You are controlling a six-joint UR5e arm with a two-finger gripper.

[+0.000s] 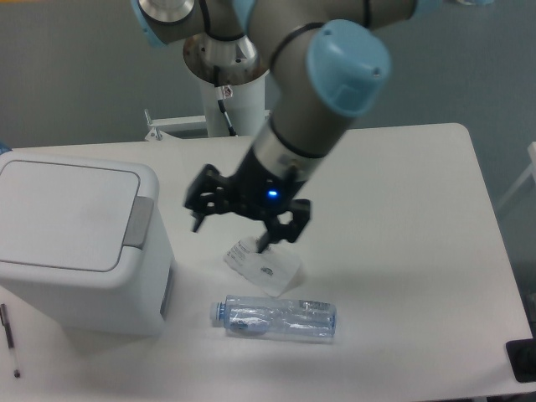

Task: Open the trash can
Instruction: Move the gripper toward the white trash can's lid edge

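The trash can is seen with its lid flat, left of the end effector, whose fingers are spread and empty. The grey push tab should be approached from above and pressed squarely.

White table: bin, bottle, packet.

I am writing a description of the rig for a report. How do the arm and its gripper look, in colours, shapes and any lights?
The arm is built of thick grey metallic tubes, with round light blue caps on the joints. The gripper is black, with two angular, open-framed fingers, and a small blue light glows on its body. The arm stands on a white column, with a black cable running down it.
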